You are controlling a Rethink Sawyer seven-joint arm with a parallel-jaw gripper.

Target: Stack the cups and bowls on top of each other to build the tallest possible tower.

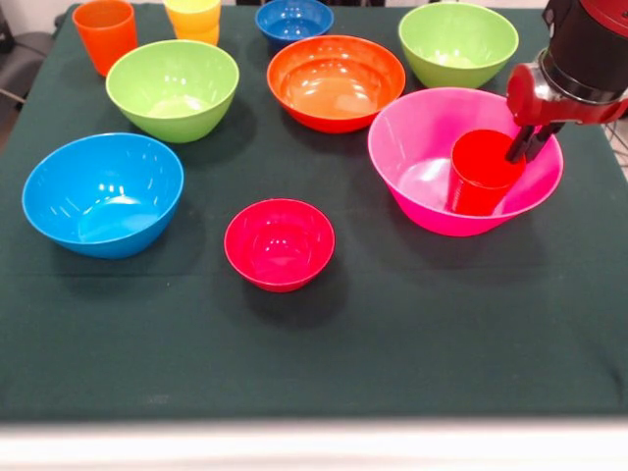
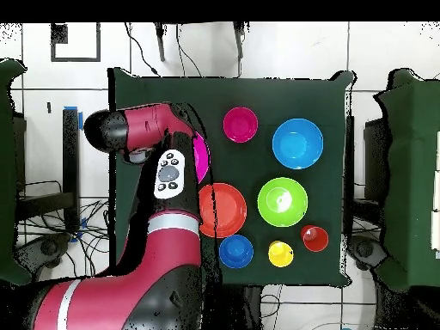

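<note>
Seven glossy plastic bowls and three tumblers sit on the dark green counter (image 1: pixel 324 363): the upright red plastic tumbler (image 1: pixel 481 175), mouth up and leaning slightly, stands inside the big pink plastic bowl (image 1: pixel 417 162) near the counter's right edge. The claw (image 1: pixel 528 143), fingers drawn narrow, pinches the tumbler's rim. The small crimson plastic bowl (image 1: pixel 280 243) sits left of the pink bowl with bare cloth in front

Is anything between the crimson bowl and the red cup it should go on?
Nothing visible: bare cloth lies between the crimson bowl and the pink bowl holding the red cup. The gripper sits at the cup's rim.
</note>
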